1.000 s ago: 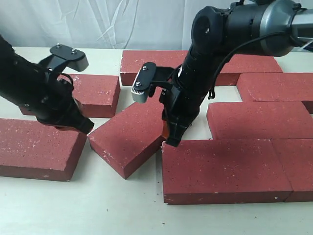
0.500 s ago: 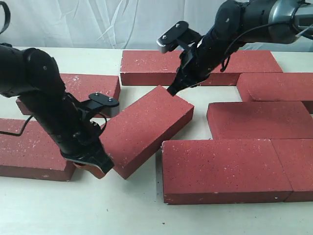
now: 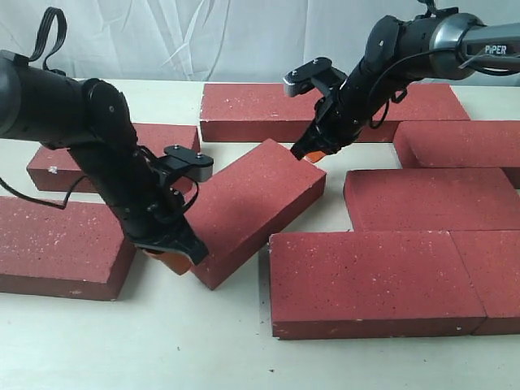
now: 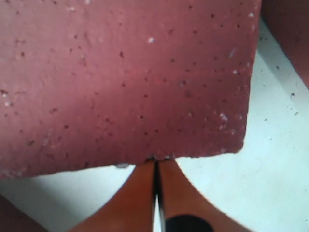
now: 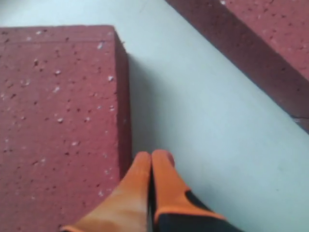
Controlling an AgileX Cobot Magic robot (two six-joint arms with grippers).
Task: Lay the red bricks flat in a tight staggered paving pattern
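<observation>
Table (image 3: pixel 203 349) is pale and plain, with a creased white curtain (image 3: pixel 162 36) across the far side. I see the red bricks (image 3: pixel 370 280) all lying flat: packed rows on the right from near to far, and two more on the left, well apart from those rows. The loose brick (image 3: pixel 256 203) sits skewed in the middle between the groups. Its near-right edge is just beside the near row; I can't tell if it touches. Versus half a second ago it has nudged slightly right and far, still angled.

Left arm (image 3: pixel 89 138) has swung right. Right arm (image 3: pixel 398 49) reaches in from the far right, and has swung farther back.

Left gripper (image 3: pixel 175 258) has moved right along the loose brick's near-left end. The wrist view shows it at (image 4: pixel 155 169), fingers pinched together with nothing between, tips against that end face. Right gripper (image 3: pixel 309 153) has moved away from the near row, up to the loose brick's far-right corner. It's closed too (image 5: pixel 152 159), empty, tips down beside the brick's side face.
</observation>
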